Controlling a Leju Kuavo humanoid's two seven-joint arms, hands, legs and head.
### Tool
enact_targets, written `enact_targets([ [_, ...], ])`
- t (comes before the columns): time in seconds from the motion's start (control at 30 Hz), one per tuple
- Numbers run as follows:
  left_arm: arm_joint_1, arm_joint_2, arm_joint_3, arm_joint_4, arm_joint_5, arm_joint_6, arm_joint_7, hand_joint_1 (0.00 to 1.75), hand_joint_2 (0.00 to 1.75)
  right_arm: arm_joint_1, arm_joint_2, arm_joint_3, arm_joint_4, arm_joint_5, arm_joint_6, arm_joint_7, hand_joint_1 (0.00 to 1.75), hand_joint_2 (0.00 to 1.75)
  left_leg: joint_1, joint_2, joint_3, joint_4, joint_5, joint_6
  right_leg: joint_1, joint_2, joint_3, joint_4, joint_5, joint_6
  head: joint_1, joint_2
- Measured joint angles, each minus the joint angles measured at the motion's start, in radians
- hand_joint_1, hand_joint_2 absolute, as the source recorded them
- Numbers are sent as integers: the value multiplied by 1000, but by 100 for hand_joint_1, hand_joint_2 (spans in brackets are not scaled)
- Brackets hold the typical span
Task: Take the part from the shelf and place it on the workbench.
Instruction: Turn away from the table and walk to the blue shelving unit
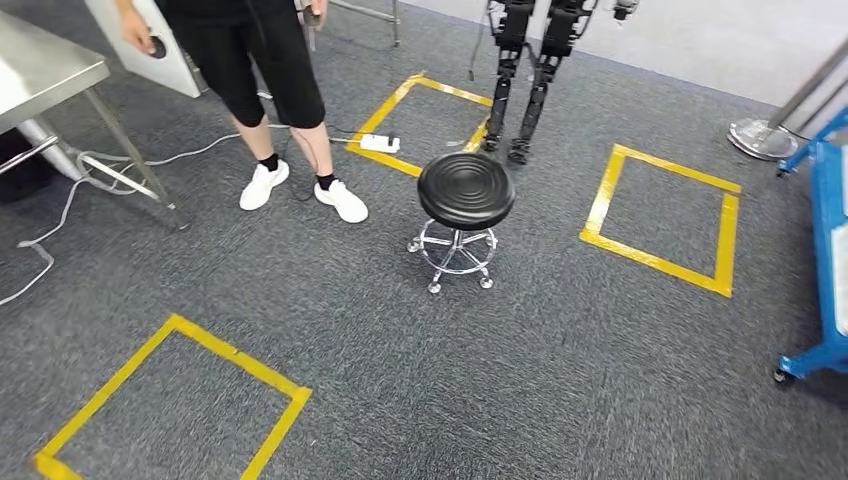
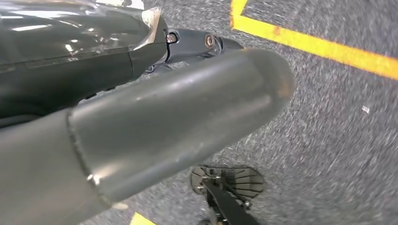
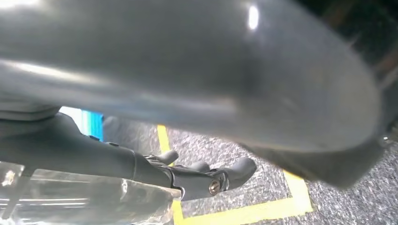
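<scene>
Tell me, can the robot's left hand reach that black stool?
Probably not. The stool stands well ahead on the carpet, while the left hand hangs low over the floor; the robot would likely need to step closer.

Grey carpet floor (image 1: 560, 380) carries a black stool (image 1: 465, 190), yellow tape squares (image 1: 665, 215), cables (image 1: 60, 225).

The carpet (image 1: 560, 380) is speckled grey with yellow tape squares (image 1: 663, 218). The stool (image 1: 465, 190) seat is black. The person's shoes (image 1: 264, 185) are white. The cart (image 1: 826, 250) is blue.
</scene>
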Motion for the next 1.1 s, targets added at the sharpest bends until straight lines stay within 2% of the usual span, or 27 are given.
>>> enact_targets([
  [0.03, 1, 0, 0, 0, -1, 0, 2, 0, 0, 0, 0, 0, 0, -1, 0, 0, 0, 0, -1, 14, 0, 0, -1, 0, -2, -4, -15, 34, -10, 4, 0, 0],
  [0.07, 1, 0, 0, 0, -2, -1, 4, 0, 0, 0, -1, 0, 0, -1, 0, 1, 0, 0, -1, 28, 0, 0, -1, 0, -3, -8, -10, 32, -4, 12, 0, 0],
  [0.1, 0, 0, 0, 0, -3, -1, 5, 0, 0, 0, -1, 0, 0, -1, 0, 1, 0, 0, -1, 40, 1, 0, -2, -2, -5, -14, 14, -7, 15, 21, 1, 0],
  [0.13, 0, 0, 0, 0, -4, -2, 5, 0, 0, 0, -1, 0, 0, -1, 0, 2, 0, 0, -1, 52, 3, 1, -4, -4, -7, -28, 54, -74, 40, 30, 1, 0],
  [0.17, 0, 0, 0, 0, -6, -4, 5, 0, 0, 0, -1, 0, 0, -2, 0, 3, 0, 0, -3, 62, 5, 1, -6, -8, -7, -48, 91, -143, 62, 34, 1, 0],
  [0.2, -1, 0, -1, 0, -11, -5, 4, 0, 0, 1, -1, 0, 0, -3, -1, 4, 0, 0, -5, 71, 8, 2, -9, -13, -5, -64, 120, -194, 78, 31, 1, 0],
  [0.23, -1, 1, -1, 0, -16, -6, 2, 0, 0, 1, 0, 0, 0, -4, -1, 6, 0, 0, -8, 80, 11, 2, -11, -20, -2, -74, 134, -222, 86, 25, -1, 0],
  [0.27, -1, 2, -3, 1, -22, -7, 1, 0, 0, 1, 0, 0, 0, -6, -1, 8, 0, 0, -10, 88, 14, 2, -13, -25, 2, -72, 134, -229, 87, 15, -1, 0],
  [0.3, -3, 3, -5, 1, -25, -7, 1, 0, 0, 2, 1, -1, 0, -8, -1, 10, 0, 0, -8, 97, 17, 1, -14, -31, 4, -60, 132, -230, 90, 7, -3, 0],
  [0.33, -5, 4, -7, 1, -28, -7, 1, 0, 0, 3, 1, -1, 0, -10, -1, 12, 0, 0, -5, 95, 19, 3, -17, -38, -1, -50, 132, -231, 92, -1, -3, 0],
  [0.4, -7, 6, -11, 1, -29, -5, 2, 0, 0, 4, 3, -1, 0, -11, -1, 14, 0, 0, 1, 53, 6, 42, -50, -47, -8, -31, 137, -236, 97, -16, -5, 0],
  [0.47, -4, 7, -11, 2, -29, -4, 4, 0, 0, 3, 5, -2, 0, -13, -1, 15, 0, 0, 3, -2, -46, 158, -117, -49, -6, -12, 140, -236, 101, -29, -6, 0],
  [0.5, -2, 7, -11, 2, -29, -4, 4, 0, 0, 3, 6, -2, 0, -13, -1, 15, 0, 0, 2, -13, -76, 222, -143, -49, -4, 0, 139, -236, 102, -33, -6, 0],
  [0.53, 0, 8, -11, 2, -29, -4, 5, 0, 0, 2, 7, -2, 0, -13, -1, 15, 0, 0, 2, -17, -99, 266, -153, -49, -1, 13, 140, -235, 102, -34, -6, 0],
  [0.57, 1, 8, -11, 2, -27, -4, 5, 0, 0, 3, 7, -2, 0, -13, 0, 15, 0, 0, 3, -19, -107, 276, -143, -49, 0, 27, 141, -235, 102, -34, -6, 0],
  [0.6, 1, 9, -11, 2, -26, -3, 5, 0, 0, 4, 8, -2, 0, -13, 0, 16, 0, 0, 4, -22, -98, 249, -114, -48, 0, 40, 143, -234, 102, -34, -6, 0],
  [0.63, 1, 10, -11, 2, -24, -2, 5, 0, 0, 4, 8, -2, 0, -13, 0, 16, 0, 0, 5, -31, -77, 194, -75, -46, 0, 54, 144, -232, 102, -33, -6, 0],
  [0.7, 1, 11, -12, 2, -22, 0, 4, 0, 0, 1, 10, -2, 0, -12, 2, 16, 0, 0, 10, -79, -32, 77, -19, -43, 4, 82, 139, -225, 100, -30, -6, 0],
  [0.73, 1, 12, -12, 2, -21, 0, 4, 0, 0, 0, 11, -2, 0, -12, 5, 15, 0, 0, 11, -97, -19, 43, -9, -41, 5, 94, 132, -222, 101, -25, -5, 0],
  [0.77, 1, 12, -12, 2, -21, 1, 4, 0, 0, 0, 11, -2, 0, -11, 8, 14, 0, 0, 8, -105, -16, 29, -10, -38, 5, 105, 123, -220, 102, -19, -5, 0],
  [0.83, -1, 12, -12, 2, -19, 2, 3, 0, 0, 2, 9, -2, 0, -8, 15, 10, 0, 0, 4, -80, -14, 21, -6, -27, 2, 122, 109, -220, 106, -6, -5, 0],
  [0.87, -2, 11, -12, 3, -17, 3, 4, 0, 0, 3, 8, -2, 0, -6, 16, 8, 0, 0, 3, -68, -11, 16, -2, -19, 2, 109, 102, -212, 103, -2, -5, 0],
  [0.9, -3, 10, -11, 3, -16, 4, 4, 0, 0, 3, 7, -2, 0, -4, 17, 7, 0, 0, 4, -53, -7, 10, 1, -11, 3, 83, 89, -188, 90, 0, -3, 0],
  [0.97, -2, 10, -11, 3, -15, 6, 5, 0, 0, 0, 5, -2, 0, -1, 17, 5, 0, 0, 4, -23, -4, 4, 4, -1, 2, 19, 37, -83, 39, -4, 2, 0],
  [1.03, 0, 11, -11, 3, -14, 9, 9, 0, 0, 0, 5, -2, 0, 1, 17, 0, 0, 0, 2, 9, -5, 4, 3, 1, -2, -2, -22, 35, -5, -1, 5, 0],
  [1.07, 0, 11, -11, 3, -14, 10, 11, 0, 0, 0, 5, -2, 0, 2, 17, -3, 0, 0, 2, 24, -5, 5, 2, 0, -4, -6, -29, 53, -6, 6, 5, 0],
  [1.1, 0, 10, -11, 3, -13, 11, 13, 0, 0, 0, 4, -2, 0, 2, 18, -4, 0, 0, 3, 37, -4, 5, 1, -1, -8, -10, -15, 33, 8, 16, 5, 0],
])
